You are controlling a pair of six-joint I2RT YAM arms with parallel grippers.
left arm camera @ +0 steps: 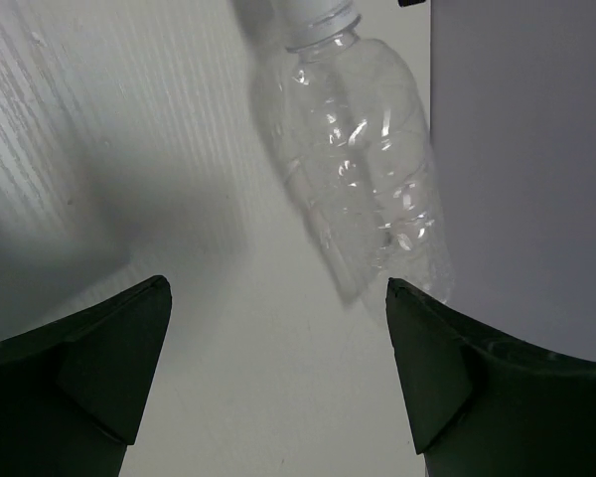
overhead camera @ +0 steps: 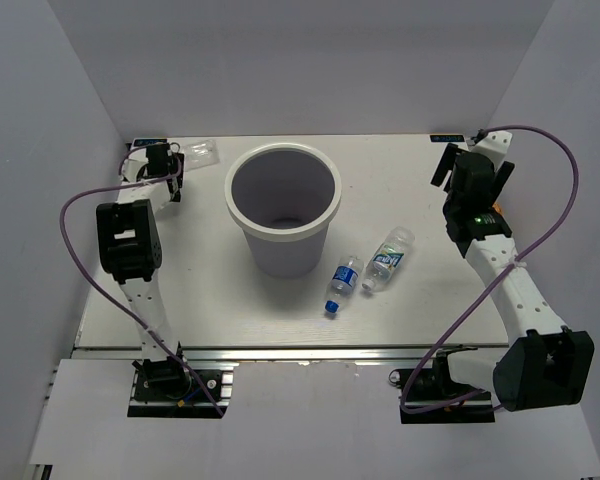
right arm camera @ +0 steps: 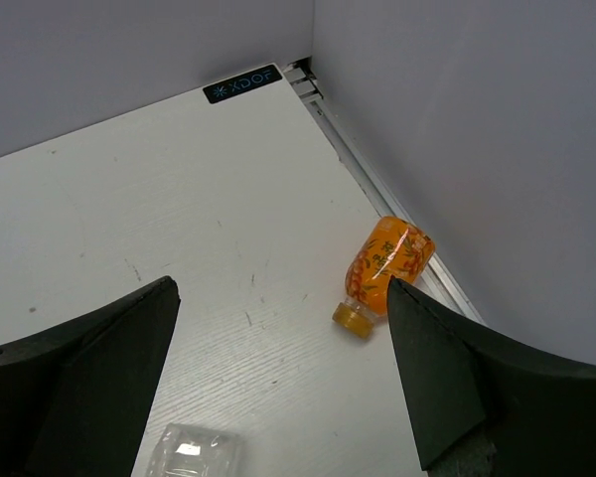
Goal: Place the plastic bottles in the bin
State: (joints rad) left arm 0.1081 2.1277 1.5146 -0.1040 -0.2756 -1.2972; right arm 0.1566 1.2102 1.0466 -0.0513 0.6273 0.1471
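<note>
The white bin (overhead camera: pixel 232 205) stands upright at the table's middle. To the right of it lie a blue-label bottle (overhead camera: pixel 344 281) and a green-white label bottle (overhead camera: pixel 388 259). A clear unlabelled bottle (overhead camera: pixel 202 152) (left arm camera: pixel 363 169) lies at the far left by the back wall, just ahead and right of my open left gripper (overhead camera: pixel 172 165) (left arm camera: pixel 278 328). An orange bottle (right arm camera: pixel 389 260) lies on its side against the right wall's rail, its cap towards me, ahead and right of my open right gripper (overhead camera: pixel 447 165) (right arm camera: pixel 283 338). Neither gripper holds anything.
Walls close the table at the back and on both sides. A metal rail (right arm camera: pixel 377 194) runs along the right wall. A clear plastic piece (right arm camera: pixel 194 452) shows at the bottom edge of the right wrist view. Purple cables (overhead camera: pixel 80 260) loop beside each arm.
</note>
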